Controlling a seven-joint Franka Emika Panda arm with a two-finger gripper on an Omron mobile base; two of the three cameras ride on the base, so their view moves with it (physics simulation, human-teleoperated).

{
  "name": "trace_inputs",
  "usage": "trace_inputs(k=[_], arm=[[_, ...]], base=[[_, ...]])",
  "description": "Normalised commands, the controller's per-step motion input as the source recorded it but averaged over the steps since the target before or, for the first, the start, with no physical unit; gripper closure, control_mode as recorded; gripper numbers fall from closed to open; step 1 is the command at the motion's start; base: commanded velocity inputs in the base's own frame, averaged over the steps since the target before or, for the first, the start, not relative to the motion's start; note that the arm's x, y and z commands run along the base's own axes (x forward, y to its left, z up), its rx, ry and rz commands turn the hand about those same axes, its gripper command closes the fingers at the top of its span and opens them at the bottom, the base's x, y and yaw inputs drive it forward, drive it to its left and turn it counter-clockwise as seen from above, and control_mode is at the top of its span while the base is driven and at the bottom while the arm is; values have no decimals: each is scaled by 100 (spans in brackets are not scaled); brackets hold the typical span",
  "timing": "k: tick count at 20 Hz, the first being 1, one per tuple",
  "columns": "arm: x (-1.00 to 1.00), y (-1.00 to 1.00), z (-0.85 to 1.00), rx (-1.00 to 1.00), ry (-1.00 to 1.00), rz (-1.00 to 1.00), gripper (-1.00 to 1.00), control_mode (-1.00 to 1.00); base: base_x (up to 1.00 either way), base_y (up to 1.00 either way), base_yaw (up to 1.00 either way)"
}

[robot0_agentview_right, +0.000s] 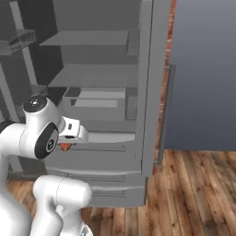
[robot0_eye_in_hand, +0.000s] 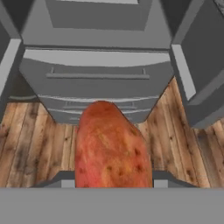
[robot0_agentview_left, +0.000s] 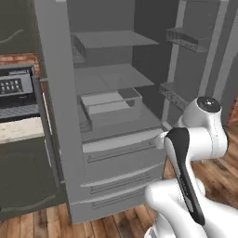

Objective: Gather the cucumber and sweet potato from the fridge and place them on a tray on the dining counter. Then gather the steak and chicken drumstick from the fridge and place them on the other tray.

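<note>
The gripper (robot0_eye_in_hand: pixel 111 183) is closed around the sweet potato (robot0_eye_in_hand: pixel 111 146), held in the air before the lower drawers of the open fridge (robot0_agentview_left: pixel 116 153), so I judge the next move is carrying it to a tray on the dining counter.

Fridge (robot0_agentview_left: pixel 116 116) stood open w/ bare grey shelves, a bin (robot0_agentview_left: pixel 111 106) mid-level, drawers below. Microwave (robot0_agentview_left: pixel 17 90) at left. Arm's elbow (robot0_agentview_left: pixel 204 130) low right.

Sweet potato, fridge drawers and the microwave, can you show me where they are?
sweet potato (robot0_eye_in_hand: pixel 111 146), hand view, middle of its orange skin.
fridge drawers (robot0_agentview_left: pixel 123 151), left base view, front of the top drawer.
microwave (robot0_agentview_left: pixel 16 90), left base view, its button panel.
</note>
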Motion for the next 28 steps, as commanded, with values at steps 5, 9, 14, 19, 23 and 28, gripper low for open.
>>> trace_inputs(k=[5,9,14,19,23,28], arm=[[0,0,0,0,0,0,100,100],[0,0,0,0,0,0,100,100],[0,0,0,0,0,0,100,100],[0,0,0,0,0,0,100,100],[0,0,0,0,0,0,100,100],[0,0,0,0,0,0,100,100]], base=[[-45,-18,-52],[-29,-33,-56],[-20,-40,-58],[-12,-51,-60],[0,-48,-57],[0,-32,-53]])
